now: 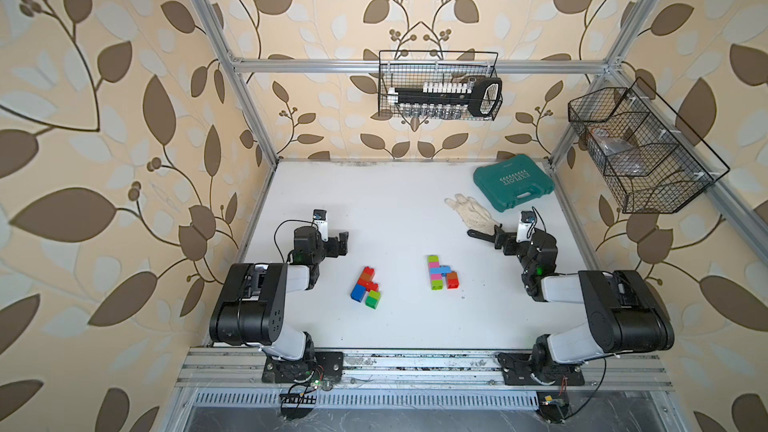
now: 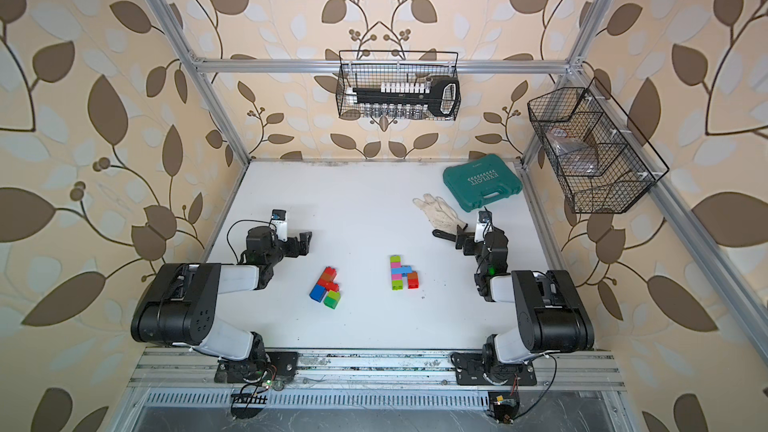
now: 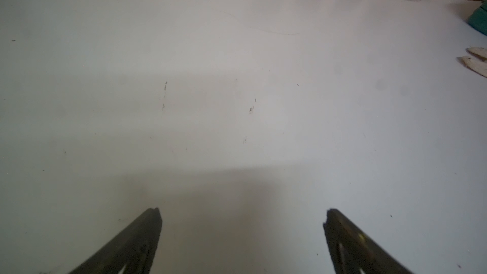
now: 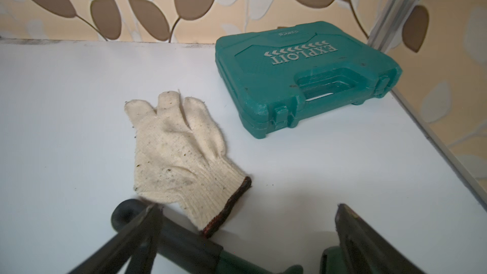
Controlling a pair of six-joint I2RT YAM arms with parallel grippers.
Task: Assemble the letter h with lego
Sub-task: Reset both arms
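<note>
Lego, two joined groups on the white table (image 1: 374,201). Group one (image 1: 440,278), 4 o'clock of table centre: a lime, pink and light-blue stem with a light-blue bridge to an orange-red leg; it reads as an h. Group two (image 1: 365,288), 8 o'clock of centre and well apart from group one: orange, red, blue, green and lime, lying tilted. Left gripper (image 3: 242,214), 10 o'clock: fingers wide, nothing between them, bare table ahead. Right gripper (image 4: 247,208), 2 o'clock: fingers wide, gripping nothing, over a dark-handled tool (image 4: 184,243) that lies against the white glove (image 4: 179,159). Teal case (image 4: 303,75), 1 o'clock. Handling note: the build looks complete or nearly so. For any final seating, first lift the right arm clear of tool and glove. Come down from above, pinch a brick's flat sides, steady the stem with the other arm, and press straight down.
</note>
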